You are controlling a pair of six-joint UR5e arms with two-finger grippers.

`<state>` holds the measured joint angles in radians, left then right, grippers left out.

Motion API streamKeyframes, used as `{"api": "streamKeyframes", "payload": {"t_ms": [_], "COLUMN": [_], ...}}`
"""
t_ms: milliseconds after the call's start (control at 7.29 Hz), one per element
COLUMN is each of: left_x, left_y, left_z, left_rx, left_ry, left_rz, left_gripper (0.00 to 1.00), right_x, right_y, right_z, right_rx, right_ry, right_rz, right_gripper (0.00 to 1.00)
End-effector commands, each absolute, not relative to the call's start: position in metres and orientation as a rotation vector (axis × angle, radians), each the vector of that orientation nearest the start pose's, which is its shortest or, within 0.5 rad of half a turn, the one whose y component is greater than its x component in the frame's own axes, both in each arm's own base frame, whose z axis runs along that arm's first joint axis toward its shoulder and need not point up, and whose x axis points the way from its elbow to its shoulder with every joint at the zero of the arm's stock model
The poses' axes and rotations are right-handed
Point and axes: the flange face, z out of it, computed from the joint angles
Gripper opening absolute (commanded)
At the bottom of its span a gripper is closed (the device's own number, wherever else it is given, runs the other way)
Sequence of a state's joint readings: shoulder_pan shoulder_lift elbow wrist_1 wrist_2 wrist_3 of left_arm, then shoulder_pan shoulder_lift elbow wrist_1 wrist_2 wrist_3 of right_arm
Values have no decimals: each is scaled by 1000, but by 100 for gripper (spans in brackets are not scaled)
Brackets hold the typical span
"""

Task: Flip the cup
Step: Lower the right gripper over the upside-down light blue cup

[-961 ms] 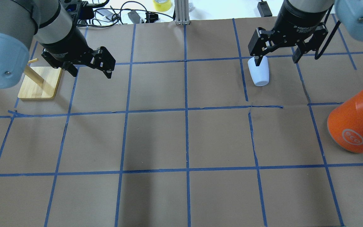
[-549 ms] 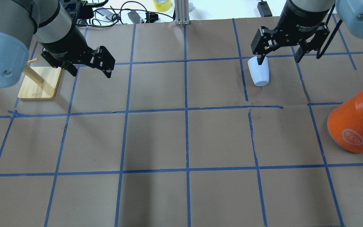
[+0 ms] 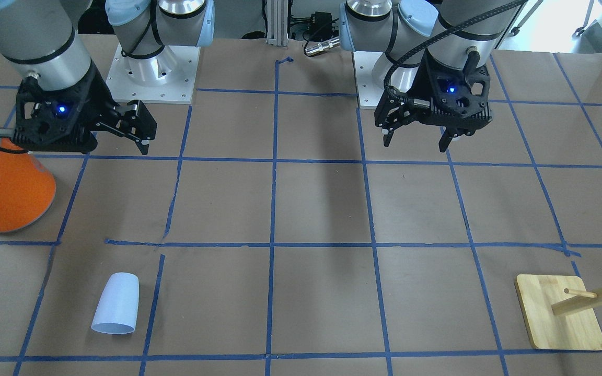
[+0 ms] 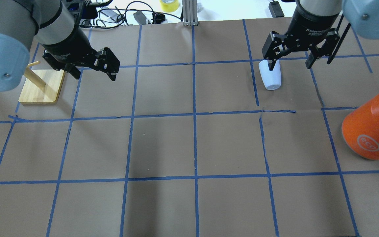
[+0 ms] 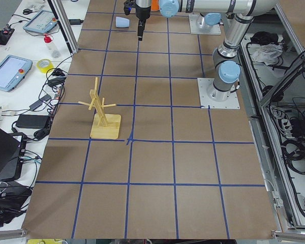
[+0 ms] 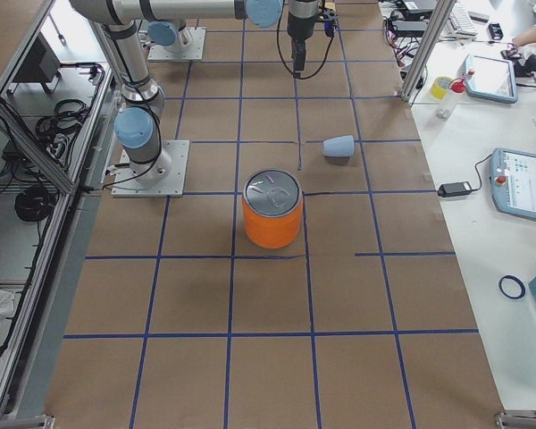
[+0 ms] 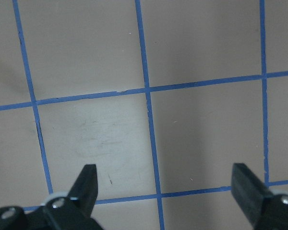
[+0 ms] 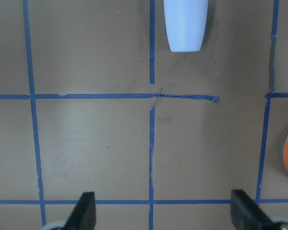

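Cup [image 4: 270,76] lies sideways — wide end away from robot.

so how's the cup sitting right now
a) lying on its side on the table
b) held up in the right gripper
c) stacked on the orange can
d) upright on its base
A: the cup lies on its side on the table, wider rim end pointing away from the robot, with the open right gripper well clear of it.
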<state>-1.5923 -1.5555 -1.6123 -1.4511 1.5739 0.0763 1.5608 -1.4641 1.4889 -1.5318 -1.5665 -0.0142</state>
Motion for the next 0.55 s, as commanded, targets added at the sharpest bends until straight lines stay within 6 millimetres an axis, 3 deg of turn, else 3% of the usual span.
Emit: {"api": "streamKeyframes", "payload": {"t_ms": [0,137,275,412], "left_x": [-144,-143,-143,-143], "left_y": [-491,-491,-491,-491], "left_z": [487,487,487,487], "left_rx": [153,151,151,151], "left_ry": [3129,3129,3129,3129], "left_rz": [-146,-146,-146,-146], "left_gripper": [100,100,100,100], "right_x": [123,120,113,104], "right_y": [-579,-597,-616,-642], "right_z": [423,408,382,358], "right_rx": [-34,-63,-82,-74], "right_ry": [3142,3175,3196,3204], "right_rz": [33,-24,-22,-138], "right_gripper": [100,100,100,100]}}
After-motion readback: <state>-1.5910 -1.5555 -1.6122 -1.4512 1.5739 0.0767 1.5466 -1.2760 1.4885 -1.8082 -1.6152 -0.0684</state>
